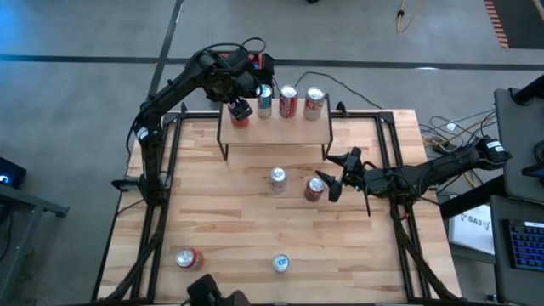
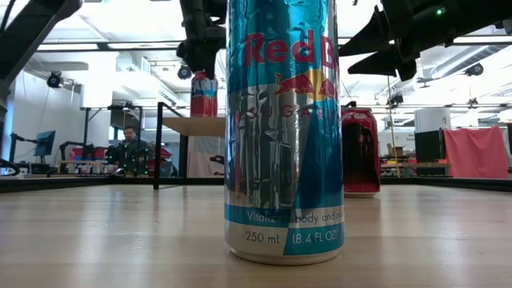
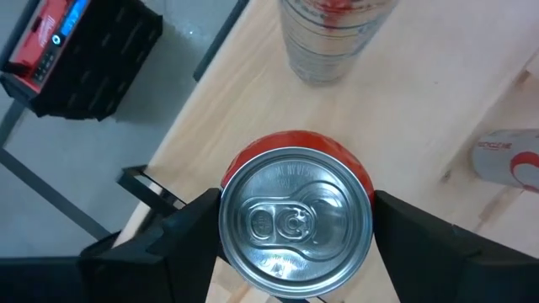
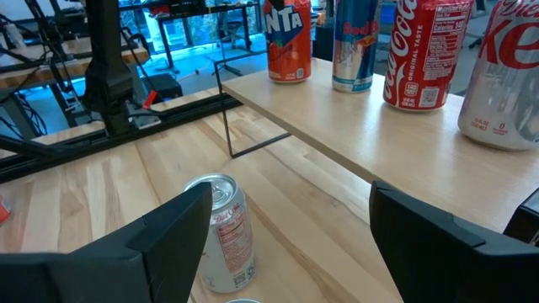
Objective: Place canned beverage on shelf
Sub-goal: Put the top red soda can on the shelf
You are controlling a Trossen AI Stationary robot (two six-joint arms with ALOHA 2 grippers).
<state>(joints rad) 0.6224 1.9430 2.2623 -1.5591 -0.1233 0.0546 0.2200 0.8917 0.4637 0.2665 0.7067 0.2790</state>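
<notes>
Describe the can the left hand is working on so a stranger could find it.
Find the wooden shelf at the table's far edge, with four upright cans. It is the orange can at the shelf's left end, between the left hand's fingers, the only orange one there.

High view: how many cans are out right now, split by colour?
orange can: 1
blue-and-silver cans: 2
red cans: 3
silver cans: 2
Total: 8
</notes>
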